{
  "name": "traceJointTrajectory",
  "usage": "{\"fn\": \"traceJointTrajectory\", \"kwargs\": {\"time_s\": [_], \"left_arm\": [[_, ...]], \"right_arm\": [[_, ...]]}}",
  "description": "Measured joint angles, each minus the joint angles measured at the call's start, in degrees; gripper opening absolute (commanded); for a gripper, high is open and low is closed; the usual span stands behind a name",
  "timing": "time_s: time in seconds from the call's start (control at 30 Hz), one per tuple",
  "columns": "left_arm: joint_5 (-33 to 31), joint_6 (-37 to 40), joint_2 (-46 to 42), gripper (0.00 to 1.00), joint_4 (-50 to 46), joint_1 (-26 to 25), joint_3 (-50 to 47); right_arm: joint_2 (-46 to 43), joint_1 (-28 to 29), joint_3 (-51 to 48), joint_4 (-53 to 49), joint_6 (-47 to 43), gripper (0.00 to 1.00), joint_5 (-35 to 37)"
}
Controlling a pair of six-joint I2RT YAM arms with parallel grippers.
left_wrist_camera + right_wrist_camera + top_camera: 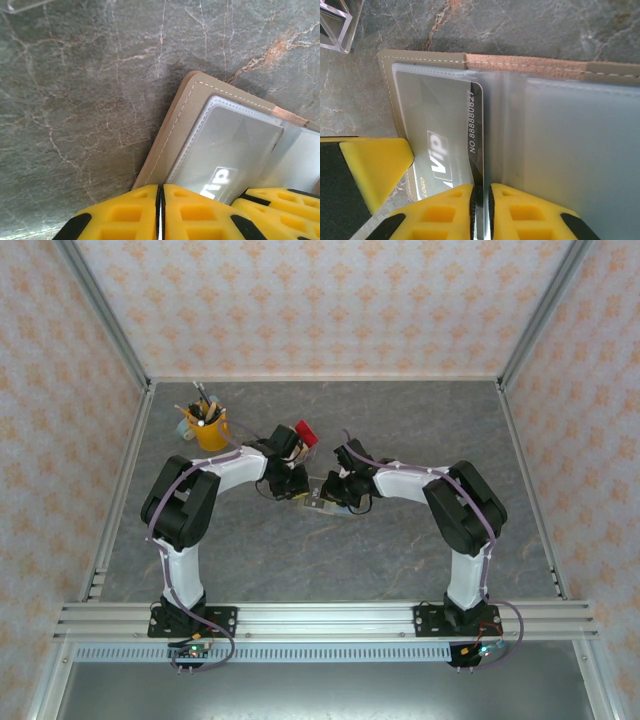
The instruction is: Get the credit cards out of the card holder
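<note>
The card holder (322,502) lies open on the grey table between my two arms, tan border (185,120) outside, clear sleeves inside (570,140). A dark credit card (440,130) marked "Vip" sits in the left sleeve (225,150). Its right edge is bent up and runs between the pads of my right gripper (481,205), which is still part open. My left gripper (160,210) is pinched shut on the holder's tan edge, a thin bright sliver between its pads. One left finger (375,165) shows beside the holder's corner; the right gripper's fingers (280,200) show in the left wrist view.
A yellow cup of pens (207,427) stands at the back left. A clear rack with a red slab (303,432) stands just behind the grippers, and its corner (335,25) is close to the holder. Patterned walls enclose the table.
</note>
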Motion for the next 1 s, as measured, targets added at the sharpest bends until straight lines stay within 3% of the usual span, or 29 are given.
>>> {"fn": "traceJointTrajectory", "kwargs": {"time_s": [0.63, 1.0], "left_arm": [[-0.2, 0.0, 0.1, 0.09, -0.2, 0.0, 0.0], [-0.4, 0.0, 0.1, 0.09, -0.2, 0.0, 0.0]], "right_arm": [[-0.9, -0.9, -4.1, 7.6, 1.5, 0.16, -3.6], [-2.6, -1.1, -6.1, 9.9, 1.5, 0.03, -4.2]]}}
